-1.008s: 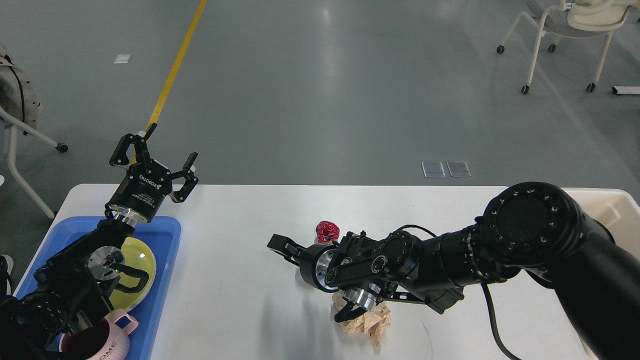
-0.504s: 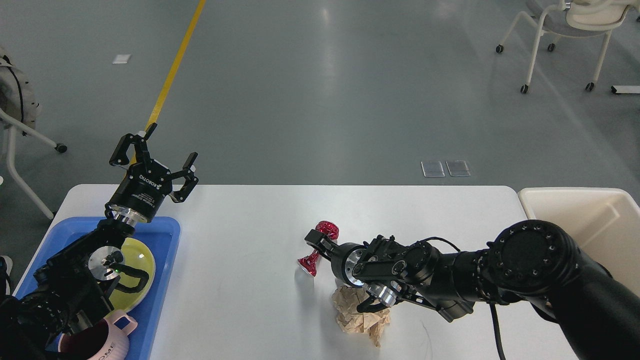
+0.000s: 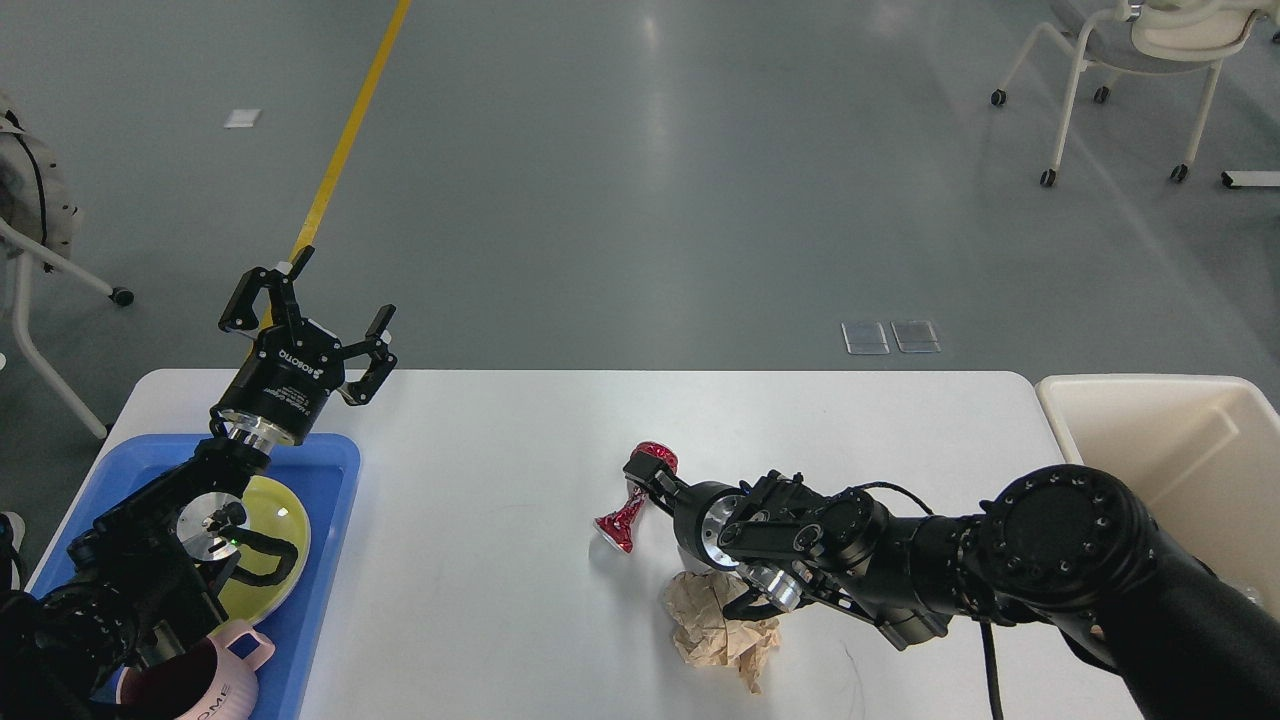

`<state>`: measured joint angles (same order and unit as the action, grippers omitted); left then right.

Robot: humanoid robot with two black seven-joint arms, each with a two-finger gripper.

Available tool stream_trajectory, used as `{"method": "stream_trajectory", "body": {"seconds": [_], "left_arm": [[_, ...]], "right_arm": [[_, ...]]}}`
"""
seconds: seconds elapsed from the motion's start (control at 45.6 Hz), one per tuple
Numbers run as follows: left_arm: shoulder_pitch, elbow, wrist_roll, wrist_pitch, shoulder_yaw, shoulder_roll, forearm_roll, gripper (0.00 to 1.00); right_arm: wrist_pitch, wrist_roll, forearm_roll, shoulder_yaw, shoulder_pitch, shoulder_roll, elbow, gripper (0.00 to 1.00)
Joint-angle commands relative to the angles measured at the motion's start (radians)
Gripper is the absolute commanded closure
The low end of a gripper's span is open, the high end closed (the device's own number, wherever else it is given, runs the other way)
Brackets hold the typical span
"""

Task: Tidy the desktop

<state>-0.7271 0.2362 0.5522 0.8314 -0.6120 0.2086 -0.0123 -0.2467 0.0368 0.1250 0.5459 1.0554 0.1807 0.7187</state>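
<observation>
The white tabletop (image 3: 480,470) fills the lower half of the view. At centre, the right gripper (image 3: 645,480) has its fingers open beside a red foil wrapper (image 3: 632,500), with crumpled brown paper (image 3: 715,635) at its 5 o'clock. The left gripper (image 3: 305,315), fingers spread and empty, hovers above a blue tray (image 3: 330,470) at 9 o'clock; a cream bin (image 3: 1160,420) sits at 3 o'clock

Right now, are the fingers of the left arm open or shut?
Open. The left gripper is raised above the far end of the blue tray, its two fingers spread wide apart with nothing between them.
</observation>
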Motion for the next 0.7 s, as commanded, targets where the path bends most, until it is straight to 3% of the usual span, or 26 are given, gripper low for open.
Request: {"method": "stream_trajectory", "body": {"seconds": [0.0, 0.11, 0.263, 0.46, 0.679], "left_arm": [[0.000, 0.000, 0.000, 0.000, 0.000, 0.000, 0.000, 0.00], [0.000, 0.000, 0.000, 0.000, 0.000, 0.000, 0.000, 0.00], [0.000, 0.000, 0.000, 0.000, 0.000, 0.000, 0.000, 0.00], [0.000, 0.000, 0.000, 0.000, 0.000, 0.000, 0.000, 0.00], [0.000, 0.000, 0.000, 0.000, 0.000, 0.000, 0.000, 0.00]], "right_arm": [[0.000, 0.002, -0.031, -0.003, 0.000, -0.001, 0.005, 0.00], [0.026, 0.000, -0.044, -0.003, 0.017, 0.005, 0.013, 0.00], [0.243, -0.008, -0.051, 0.037, 0.150, -0.016, 0.039, 0.00], [0.579, -0.009, -0.155, 0.281, 0.437, -0.228, 0.165, 0.00], [0.900, -0.009, -0.439, 0.382, 0.794, -0.475, 0.313, 0.00]]}}
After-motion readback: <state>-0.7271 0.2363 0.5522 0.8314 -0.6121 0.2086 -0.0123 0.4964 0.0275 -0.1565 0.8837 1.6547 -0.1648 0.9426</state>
